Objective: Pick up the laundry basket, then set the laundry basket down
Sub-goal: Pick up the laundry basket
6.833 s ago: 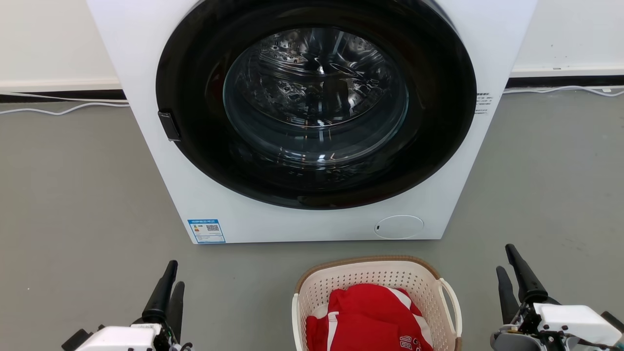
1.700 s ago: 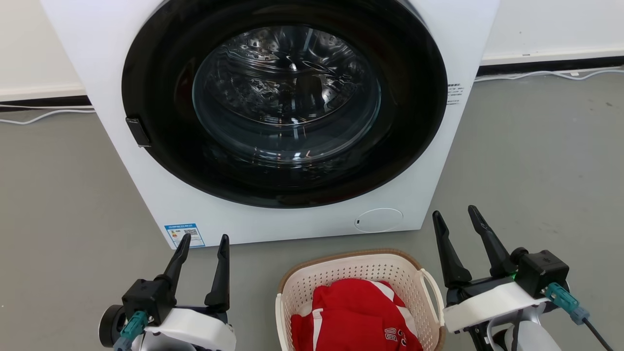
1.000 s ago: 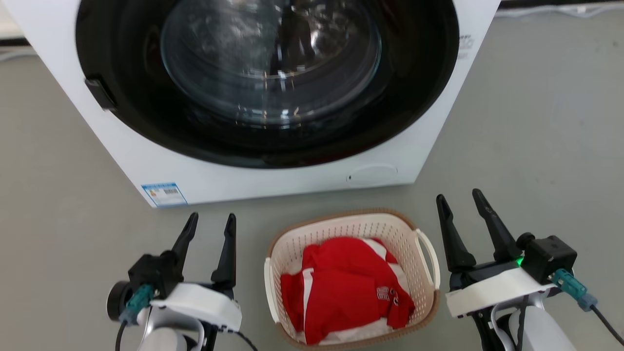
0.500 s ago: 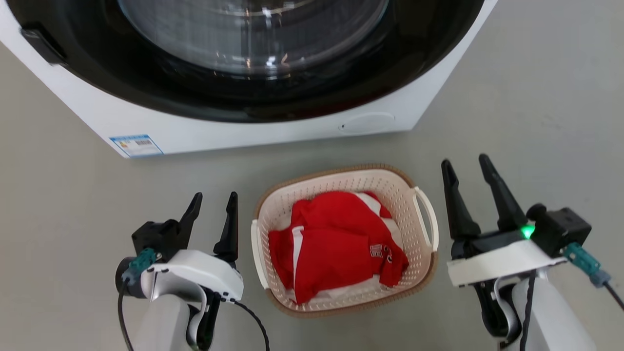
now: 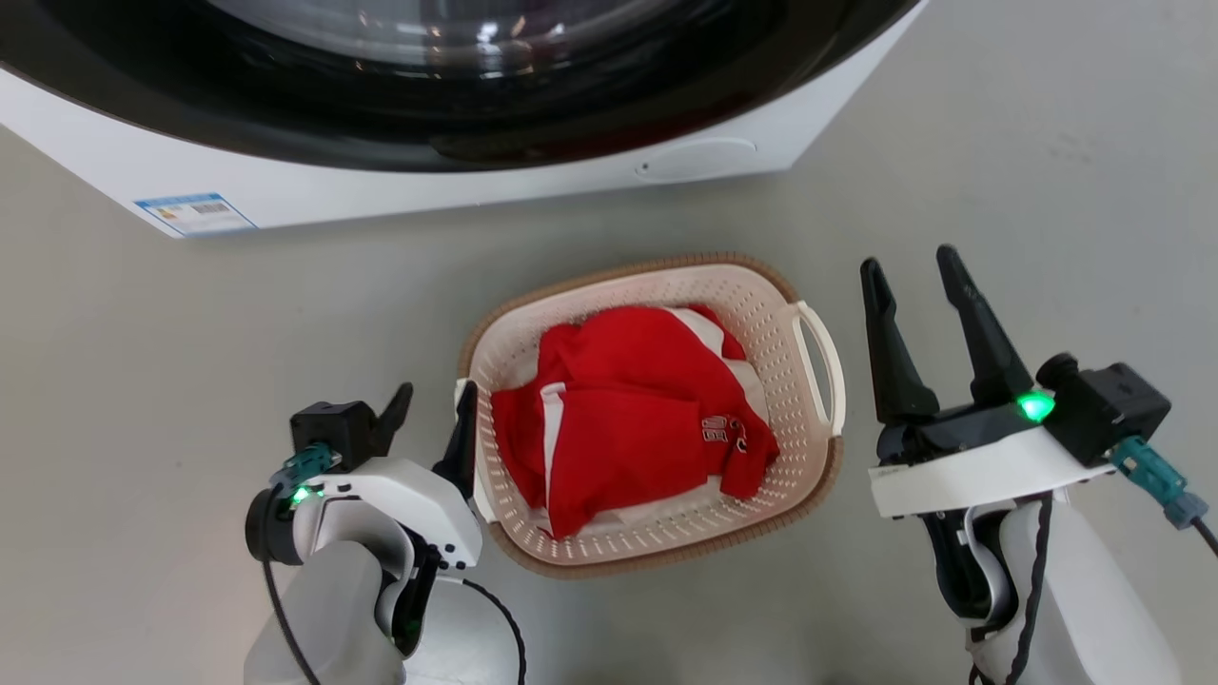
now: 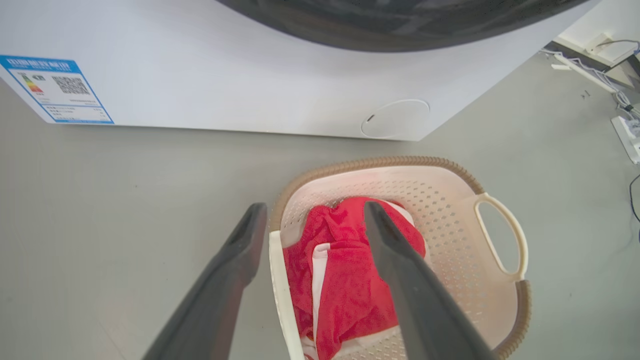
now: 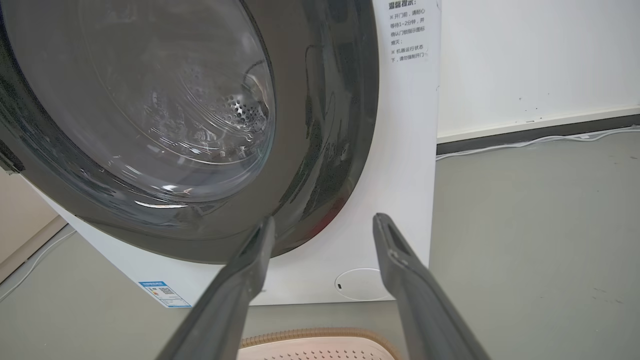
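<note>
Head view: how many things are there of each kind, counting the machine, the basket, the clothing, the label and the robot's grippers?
washing machine: 1
laundry basket: 1
red garment: 1
blue label: 1
grippers: 2 (left gripper, right gripper)
Total: 6

Grey floor (image 5: 190,314) spreading smooth, evenly lit. White washing machine (image 5: 476,185) standing on it, dark round glass door (image 7: 150,100) catching reflections. Blue label (image 5: 195,213) sitting at lower left front corner. White wall (image 7: 525,60) running behind, dark baseboard (image 7: 550,130) lining foot, white cable (image 7: 500,145) trailing alongside.
</note>
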